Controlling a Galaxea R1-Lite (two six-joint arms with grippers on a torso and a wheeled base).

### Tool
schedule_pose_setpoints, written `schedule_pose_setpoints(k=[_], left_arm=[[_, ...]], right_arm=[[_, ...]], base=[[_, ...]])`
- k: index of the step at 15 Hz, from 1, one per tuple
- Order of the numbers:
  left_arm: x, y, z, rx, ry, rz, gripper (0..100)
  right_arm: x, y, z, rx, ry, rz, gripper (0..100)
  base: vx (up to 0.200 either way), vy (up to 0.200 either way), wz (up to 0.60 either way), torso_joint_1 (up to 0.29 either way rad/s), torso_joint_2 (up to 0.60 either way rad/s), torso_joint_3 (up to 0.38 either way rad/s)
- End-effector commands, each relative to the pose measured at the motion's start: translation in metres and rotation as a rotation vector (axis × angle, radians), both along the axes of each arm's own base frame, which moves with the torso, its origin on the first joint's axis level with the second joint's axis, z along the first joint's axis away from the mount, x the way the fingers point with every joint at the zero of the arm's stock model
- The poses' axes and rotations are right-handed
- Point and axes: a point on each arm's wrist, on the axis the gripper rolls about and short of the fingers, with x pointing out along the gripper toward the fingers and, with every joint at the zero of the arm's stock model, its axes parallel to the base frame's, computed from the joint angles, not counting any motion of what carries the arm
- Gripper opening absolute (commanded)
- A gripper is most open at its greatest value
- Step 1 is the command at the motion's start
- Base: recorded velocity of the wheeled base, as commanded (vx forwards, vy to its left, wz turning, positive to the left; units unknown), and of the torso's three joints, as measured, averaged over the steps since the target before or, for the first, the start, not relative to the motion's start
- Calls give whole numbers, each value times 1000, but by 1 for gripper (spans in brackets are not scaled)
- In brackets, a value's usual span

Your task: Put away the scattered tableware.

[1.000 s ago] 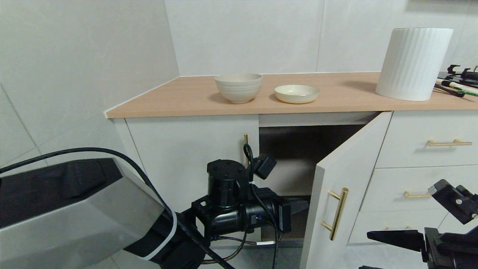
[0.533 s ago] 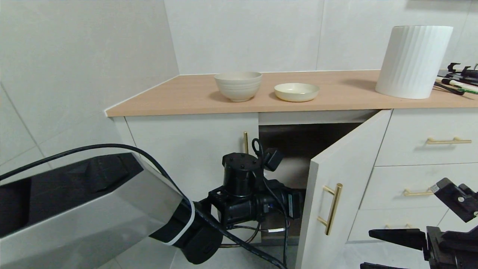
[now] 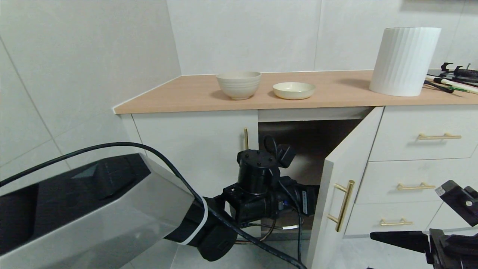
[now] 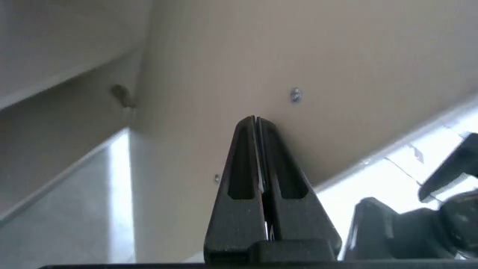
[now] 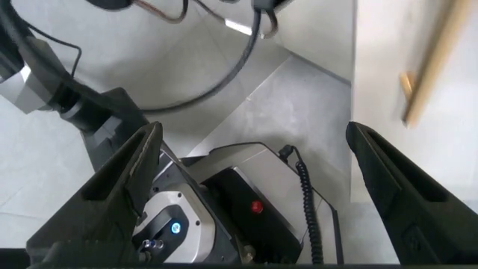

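Note:
A ribbed cream bowl point(image 3: 239, 85) and a shallow cream dish point(image 3: 294, 90) stand side by side on the wooden countertop point(image 3: 179, 99). Below them the cabinet door point(image 3: 351, 157) stands open on a dark compartment. My left arm's wrist point(image 3: 261, 183) is low in that opening. My left gripper point(image 4: 255, 123) is shut and empty, its tips pressed against the door's inner face. My right gripper point(image 5: 252, 128) hangs wide open near the floor, outside the door, with one finger point(image 3: 399, 237) at the lower right of the head view.
A tall white ribbed container point(image 3: 404, 61) stands on the counter's right part, with several utensils point(image 3: 452, 80) beyond it. Drawers with gold handles point(image 3: 438, 136) lie right of the door. The door's own gold handle point(image 3: 343, 205) faces my right gripper. A tiled wall closes the left side.
My left arm has moved right into the cabinet opening, and the door has swung a little wider. The head camera has shifted slightly. The right gripper has stayed about where it was.

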Motion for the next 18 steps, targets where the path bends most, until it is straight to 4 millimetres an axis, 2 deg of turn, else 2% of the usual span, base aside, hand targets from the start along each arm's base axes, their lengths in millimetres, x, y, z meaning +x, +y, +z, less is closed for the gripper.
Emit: schedule_pose_setpoints(k=[1, 6, 9, 10, 12, 13, 15, 16, 18], left_arm=[[-4, -4, 0, 4, 2, -14, 0], [-13, -14, 1, 20, -8, 18, 0], [-30, -31, 10, 4, -24, -31, 0], [-45, -52, 22, -20, -41, -89, 0], [-82, -75, 36, -25, -41, -193, 0], [-92, -75, 41, -31, -44, -218, 0], [-100, -62, 46, -47, -51, -230, 0], [-98, -59, 46, -52, -53, -223, 0], [-73, -29, 44, -38, -50, -122, 0]], right_arm=[[-1, 0, 1, 3, -4, 4, 100], [-4, 0, 3, 12, -18, 21, 100], [-15, 2, 9, 36, -53, 71, 100], [-25, 2, 16, 65, -95, 118, 100], [-43, -5, 26, 128, -154, 204, 100], [-50, -9, 29, 152, -162, 259, 100], [-56, -13, 32, 164, -155, 311, 100], [-56, -12, 32, 162, -152, 311, 100], [-53, -11, 34, 160, -152, 305, 100]], base=[[0, 0, 0, 0, 0, 0], [0, 0, 0, 0, 0, 0], [0, 0, 0, 0, 0, 0], [0, 0, 0, 0, 0, 0], [0, 0, 0, 0, 0, 0], [0, 0, 0, 0, 0, 0], [0, 0, 0, 0, 0, 0], [0, 0, 0, 0, 0, 0], [0, 0, 0, 0, 0, 0]])
